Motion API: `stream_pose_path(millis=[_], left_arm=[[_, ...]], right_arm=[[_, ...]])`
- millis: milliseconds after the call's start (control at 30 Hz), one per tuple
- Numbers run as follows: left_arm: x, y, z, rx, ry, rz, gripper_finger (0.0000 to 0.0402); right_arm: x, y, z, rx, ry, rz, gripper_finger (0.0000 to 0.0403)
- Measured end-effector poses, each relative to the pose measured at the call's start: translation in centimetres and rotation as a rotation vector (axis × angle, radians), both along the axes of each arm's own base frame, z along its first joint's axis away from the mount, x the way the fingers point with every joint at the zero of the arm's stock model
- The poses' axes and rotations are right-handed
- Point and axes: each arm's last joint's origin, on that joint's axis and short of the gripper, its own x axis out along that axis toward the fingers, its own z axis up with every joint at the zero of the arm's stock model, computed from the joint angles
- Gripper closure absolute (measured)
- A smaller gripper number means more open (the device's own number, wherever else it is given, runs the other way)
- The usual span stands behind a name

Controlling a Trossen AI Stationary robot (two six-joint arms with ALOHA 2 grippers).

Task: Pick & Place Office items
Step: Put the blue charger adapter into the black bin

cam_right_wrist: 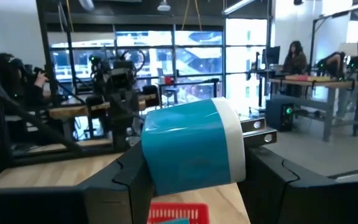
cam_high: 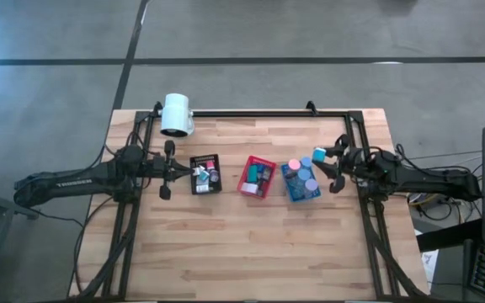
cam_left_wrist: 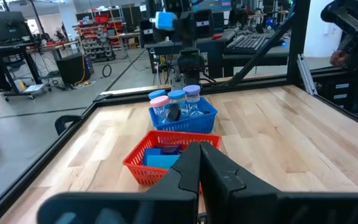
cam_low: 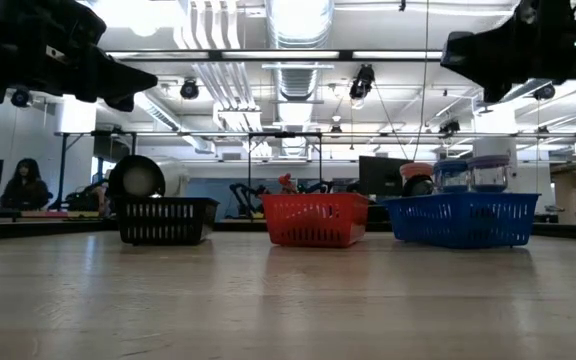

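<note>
**Right hand holding a teal and white block above the blue basket**

Three small baskets are sitting in a row across the middle of a wooden desk [cam_high: 251,244]: a black basket [cam_high: 205,174] on the left, a red basket [cam_high: 258,177] in the centre and a blue basket [cam_high: 301,181] on the right. Each is holding small office items; round pink, blue and lavender caps [cam_high: 301,173] are showing in the blue one.

The right hand [cam_right_wrist: 191,177] is hanging just beyond the blue basket's right end, its fingers closed around a teal and white block [cam_right_wrist: 194,146], lifted clear of the desk.

The left hand [cam_high: 167,168] is waiting just left of the black basket, fingers closed and holding nothing.

A large white cylinder [cam_high: 176,114] is lying on its side at the far left of the desk.

The block is looking smooth and rounded, so it may be slipping if the grip is loosening. Released from this height, it could be bouncing out of a basket or landing on the desk.
</note>
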Motion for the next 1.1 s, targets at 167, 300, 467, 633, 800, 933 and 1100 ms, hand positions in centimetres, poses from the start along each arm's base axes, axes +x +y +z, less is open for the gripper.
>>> stream_pose_path(millis=[167, 300, 467, 633, 800, 933, 1100], left_arm=[[0.0, 0.0, 0.0, 0.0, -0.001, -0.002, 0.0388], [0.0, 0.0, 0.0, 0.0, 0.0, -0.002, 0.0388], [0.0, 0.0, 0.0, 0.0, -0.001, -0.002, 0.0388], [0.0, 0.0, 0.0, 0.0, -0.002, -0.002, 0.0388], [0.0, 0.0, 0.3, 0.01, -0.036, -0.002, 0.0388], [0.1, 0.0, 0.8, 0.018, -0.082, 0.0, 0.0388], [0.1, 0.0, 0.9, 0.02, -0.095, 0.001, 0.0389]], right_arm=[[0.0, 0.0, -1.3, 0.022, -0.019, 0.016, 0.0228], [0.0, 0.0, -2.2, 0.033, -0.005, 0.017, 0.0228], [0.0, 0.0, -2.7, 0.047, 0.005, 0.018, 0.0228], [0.0, 0.0, -2.7, 0.049, 0.007, 0.019, 0.0228], [0.3, 0.0, -2.6, 0.078, 0.007, 0.022, 0.0228], [1.2, -0.1, -0.3, 0.073, 0.031, 0.028, 0.0228], [4.5, -0.5, 2.4, 0.051, 0.164, 0.02, 0.0228]])
